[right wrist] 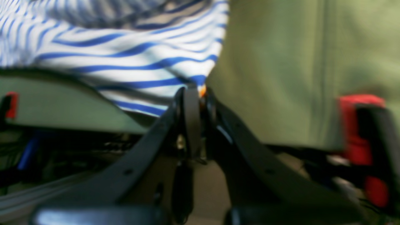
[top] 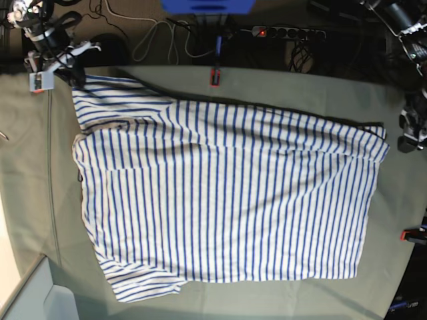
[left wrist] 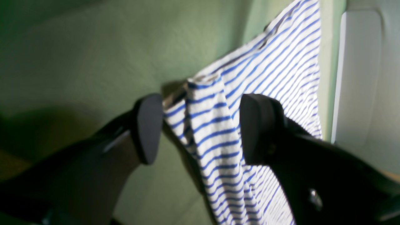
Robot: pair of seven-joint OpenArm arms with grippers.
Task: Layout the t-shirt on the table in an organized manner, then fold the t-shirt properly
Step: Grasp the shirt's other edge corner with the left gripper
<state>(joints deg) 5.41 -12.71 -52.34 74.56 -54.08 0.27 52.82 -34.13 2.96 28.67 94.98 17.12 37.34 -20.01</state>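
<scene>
Shirt [top: 220,200] lies spread on counter [top: 287,83], soft, limp, light, best taken by corners or hems; right gripper [right wrist: 200,93] jaws clenched on a sleeve corner, left gripper [left wrist: 200,128] jaws released, not yet around the hem corner.

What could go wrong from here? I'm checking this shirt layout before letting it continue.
1. The right gripper is shut on only the tip of the t-shirt corner, so a pull may slip it free.
2. The left gripper is open above the other corner, not yet around it; closing may catch only a thin fold.
3. Both corners sit near the table edge, so cloth could slide off.
</scene>
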